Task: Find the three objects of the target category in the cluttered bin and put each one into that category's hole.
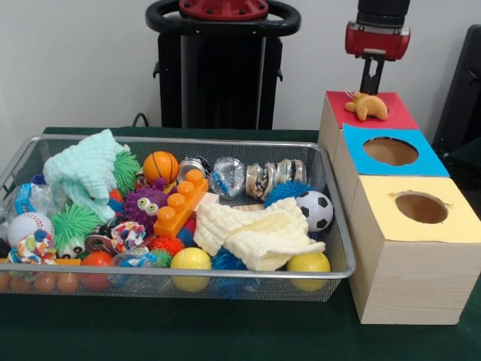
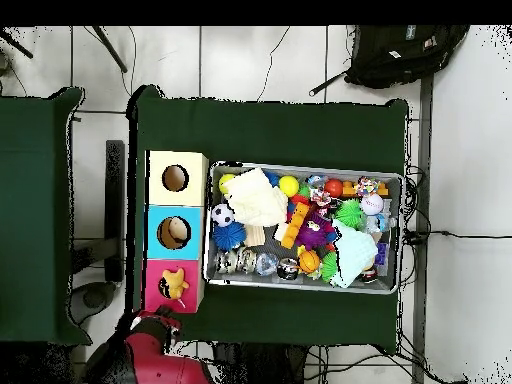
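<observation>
A green cloth-covered surface (image 1: 225,338) is seen carrying a silver wire-mesh bin (image 1: 331,248) and, just beside it, a row of three pale wooden boxes (image 1: 406,282). The boxes are topped by a yellow panel (image 1: 458,226), a blue panel (image 1: 428,162) and a red panel (image 1: 394,113), each with a round hole. The bin is filled with clutter: a mint green knitted cloth (image 1: 86,167), a cream knitted cloth (image 1: 259,233), an orange toy brick (image 1: 180,201), a black-and-white soccer ball (image 1: 316,209), a small orange basketball (image 1: 160,166), a purple spiky ball with eyes (image 1: 146,203) and two yellow balls (image 1: 191,261) at the front edge.

An orange plush animal toy (image 1: 367,106) is found lying on the red panel, over its hole. The red and black claw (image 1: 372,84) is held directly above the toy, close to it; its fingers are together.
</observation>
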